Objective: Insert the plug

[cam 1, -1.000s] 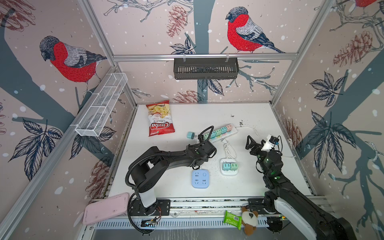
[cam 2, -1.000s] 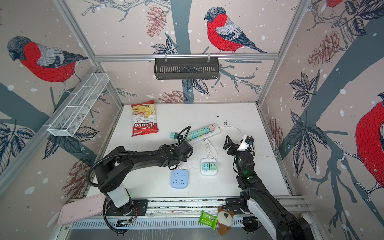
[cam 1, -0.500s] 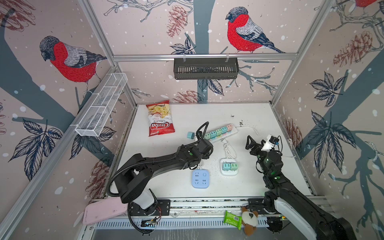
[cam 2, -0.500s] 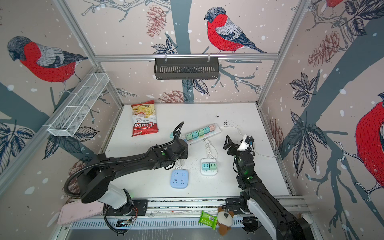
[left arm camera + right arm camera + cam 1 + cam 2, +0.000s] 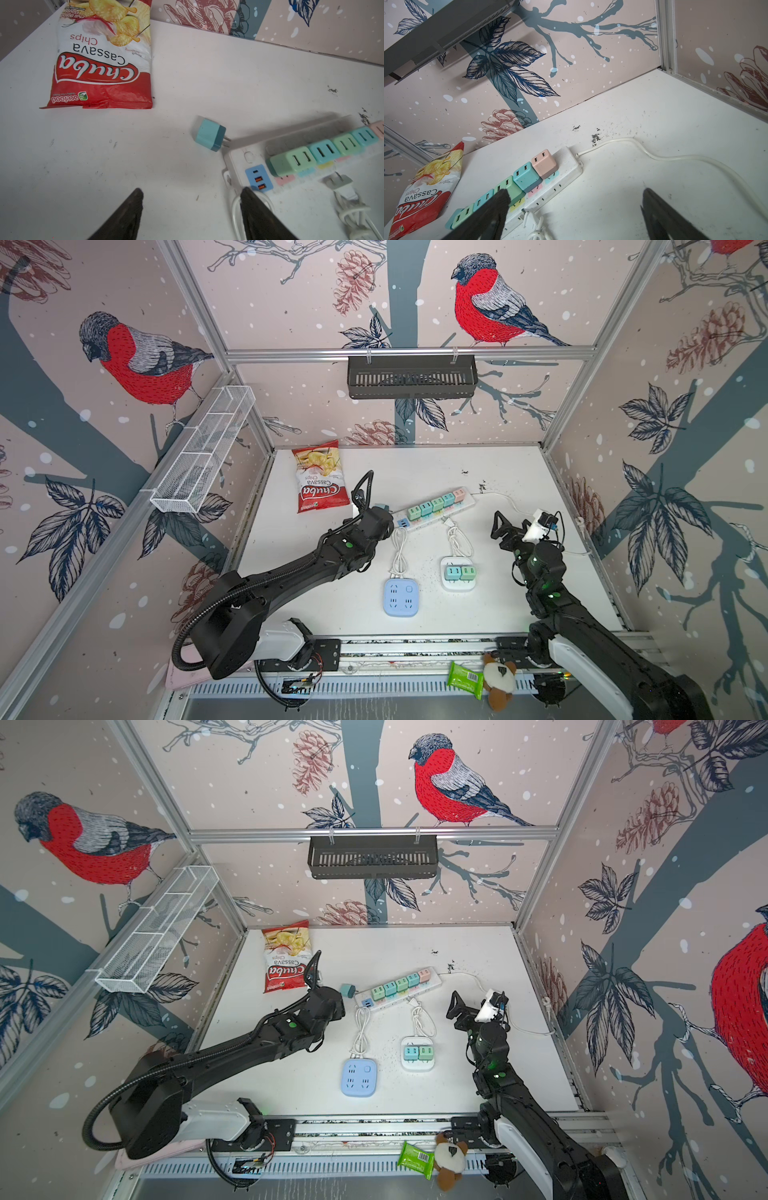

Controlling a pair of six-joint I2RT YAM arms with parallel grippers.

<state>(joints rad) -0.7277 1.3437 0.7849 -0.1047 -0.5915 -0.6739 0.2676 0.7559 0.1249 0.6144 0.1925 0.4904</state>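
Now the left gripper (image 5: 192, 194) is standing with its jaws moderately wide and empty, where a second ago they were pressed shut. The arm has also lifted and moved off to the left, so the jaws are standing clear of the small teal two-tone cube plug with two metal prongs (image 5: 209, 134). That plug is lying on its side on the white tabletop (image 5: 104, 166), just ahead of the fingertips and roughly in line with the gap between them, untouched. Its prongs are pointing at the near end of the long white power strip carrying a row of pastel adapters (image 5: 235, 161), which is sitting ahead of one jaw and outside it. I am reading this as the hand backing away: the jaws have opened and the arm is rising, and insertion is not yet begun. The right gripper (image 5: 575, 197) is hanging fully wide and empty, with the strip ahead of its jaws
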